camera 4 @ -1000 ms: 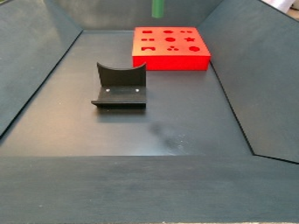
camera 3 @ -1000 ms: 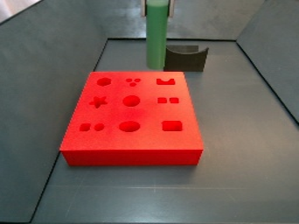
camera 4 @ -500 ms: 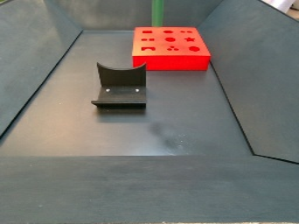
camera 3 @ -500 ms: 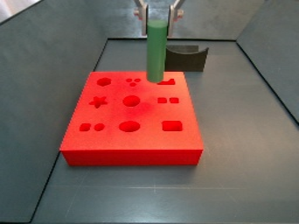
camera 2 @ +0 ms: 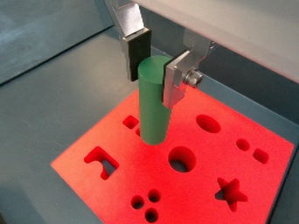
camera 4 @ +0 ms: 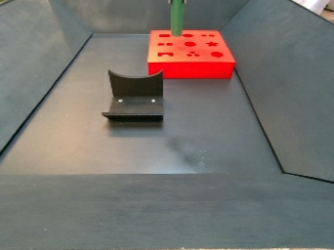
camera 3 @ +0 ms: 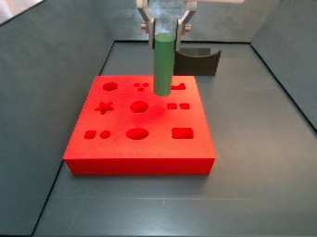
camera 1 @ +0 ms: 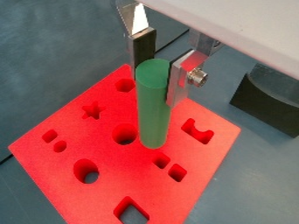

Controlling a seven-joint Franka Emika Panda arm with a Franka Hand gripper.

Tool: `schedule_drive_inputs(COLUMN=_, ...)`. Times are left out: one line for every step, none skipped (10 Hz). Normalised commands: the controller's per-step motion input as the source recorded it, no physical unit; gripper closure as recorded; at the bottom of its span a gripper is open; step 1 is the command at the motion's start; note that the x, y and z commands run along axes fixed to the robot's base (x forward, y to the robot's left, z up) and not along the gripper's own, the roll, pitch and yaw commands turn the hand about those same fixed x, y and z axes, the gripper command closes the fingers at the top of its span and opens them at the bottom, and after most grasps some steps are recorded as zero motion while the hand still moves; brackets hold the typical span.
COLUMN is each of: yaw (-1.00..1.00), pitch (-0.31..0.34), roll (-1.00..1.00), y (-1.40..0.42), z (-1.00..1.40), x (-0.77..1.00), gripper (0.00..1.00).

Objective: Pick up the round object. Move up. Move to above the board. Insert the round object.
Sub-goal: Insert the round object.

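1. Green peg [camera 1: 155,103], the round object, stands upright in a wrist view, pinched near its top by the gripper [camera 1: 159,59]; its foot hangs over the red board [camera 1: 70,131], just beside the central round hole [camera 1: 126,135], probably for lining up.
2. Seen from a wrist view, the silver fingers [camera 2: 177,77] press the peg [camera 2: 152,98] from two sides, keeping it vertical for entry.
3. From a side view, the peg [camera 3: 162,65] hovers above the board's [camera 3: 136,162] rear half; the dark fixture [camera 3: 198,61] sits behind the board, unused.
4. A side view shows the peg [camera 4: 177,18] over the board's [camera 4: 196,66] far edge; its fingers are out of frame.
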Motion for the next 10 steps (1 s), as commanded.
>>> schedule_drive_inputs(yaw=0.0, pitch=0.0, roll=0.02, y=0.0, z=-0.26, x=-0.02, gripper=1.0)
schedule_drive_inputs(yaw=0.0, pitch=0.0, roll=0.0, y=0.0, z=-0.05, x=0.0, gripper=1.0)
schedule_drive_inputs(yaw=0.0, pitch=0.0, roll=0.05, y=0.0, z=-0.23, x=-0.17, gripper=1.0)
schedule_drive_inputs(yaw=0.0, pitch=0.0, roll=0.0, y=0.0, z=-0.14, x=-0.12, gripper=1.0)
schedule_drive_inputs(yaw=0.0, pitch=0.0, roll=0.0, y=0.0, z=-0.03, x=-0.01, gripper=1.0)
schedule_drive_inputs(yaw=0.0, pitch=0.0, roll=0.0, y=-0.04, z=-0.01, x=0.0, gripper=1.0)
schedule_drive_inputs(yaw=0.0, pitch=0.0, roll=0.04, y=-0.17, z=0.0, x=0.0, gripper=1.0)
schedule_drive_inputs(yaw=0.0, pitch=0.0, roll=0.04, y=-0.17, z=0.0, x=0.0, gripper=1.0)
schedule_drive_inputs(yaw=0.0, pitch=0.0, roll=0.03, y=-0.1, z=0.0, x=0.0, gripper=1.0)
schedule_drive_inputs(yaw=0.0, pitch=0.0, roll=0.02, y=0.0, z=-0.02, x=-0.09, gripper=1.0)
